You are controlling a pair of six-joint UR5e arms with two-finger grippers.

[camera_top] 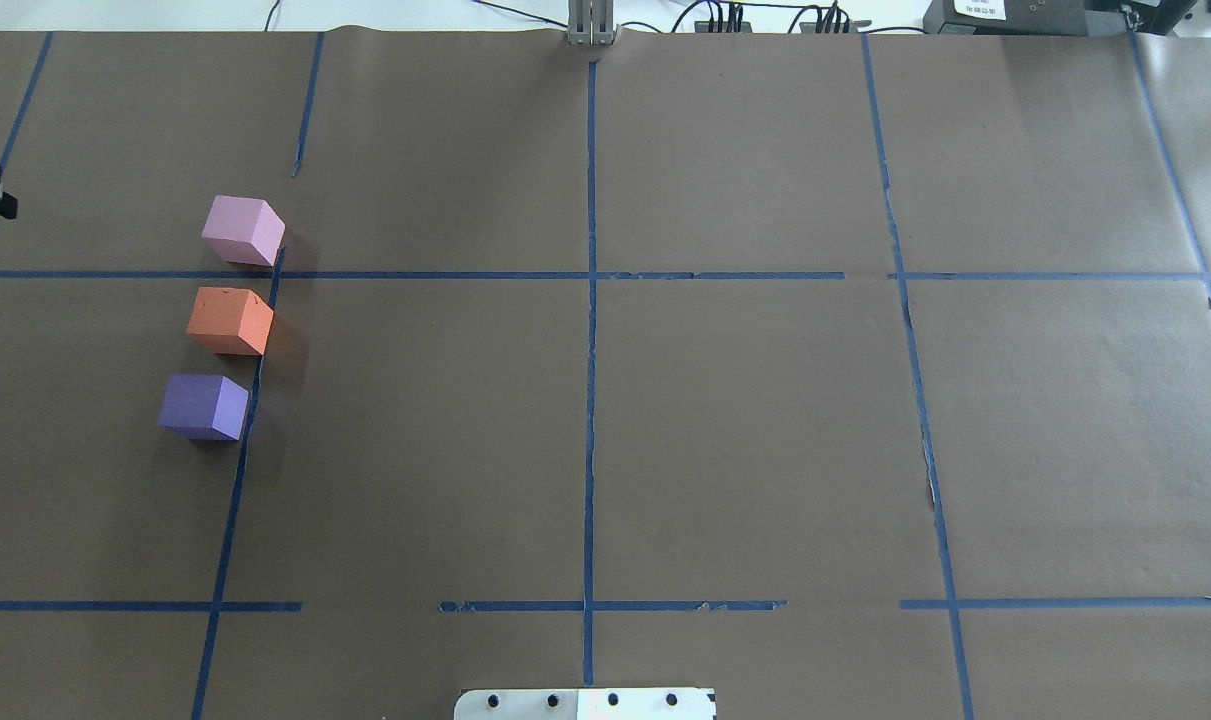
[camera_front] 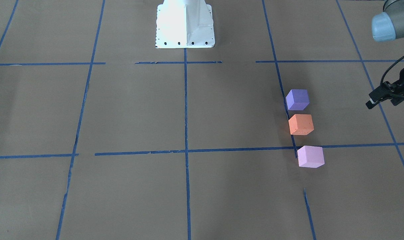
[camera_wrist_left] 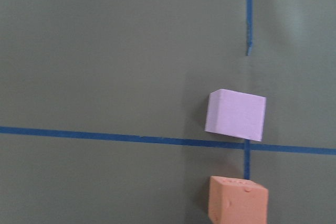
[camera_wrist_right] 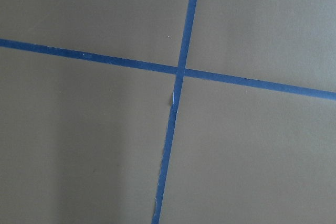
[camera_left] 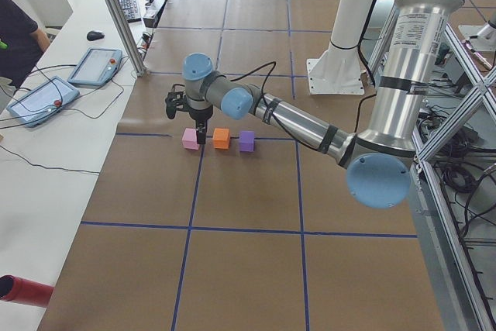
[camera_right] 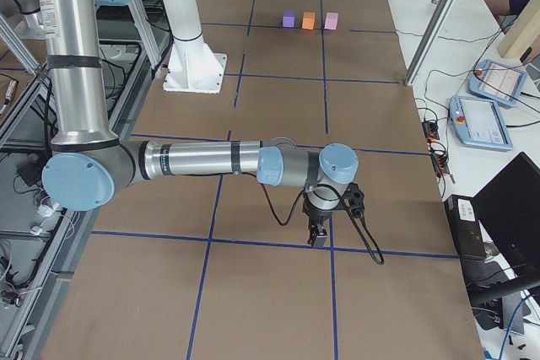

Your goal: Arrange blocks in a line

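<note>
Jaws unreadable on left gripper (camera_front: 372, 101) and right gripper (camera_right: 318, 233); neither carries anything.
Seen from overhead at nine o'clock, pink block (camera_top: 243, 230), orange block (camera_top: 230, 320) and purple block (camera_top: 203, 407) run twelve-to-six. The row looks done, so withdraw high and avoid brushing pink.

The purple block (camera_top: 203, 407), orange block (camera_top: 230, 320) and pink block (camera_top: 244, 230) are standing apart in a row, leaving only narrow gaps. The left gripper (camera_left: 201, 136) is hovering off their outer side. Toward the centre, brown paper (camera_top: 765, 420) is stretching wide for passing.
</note>
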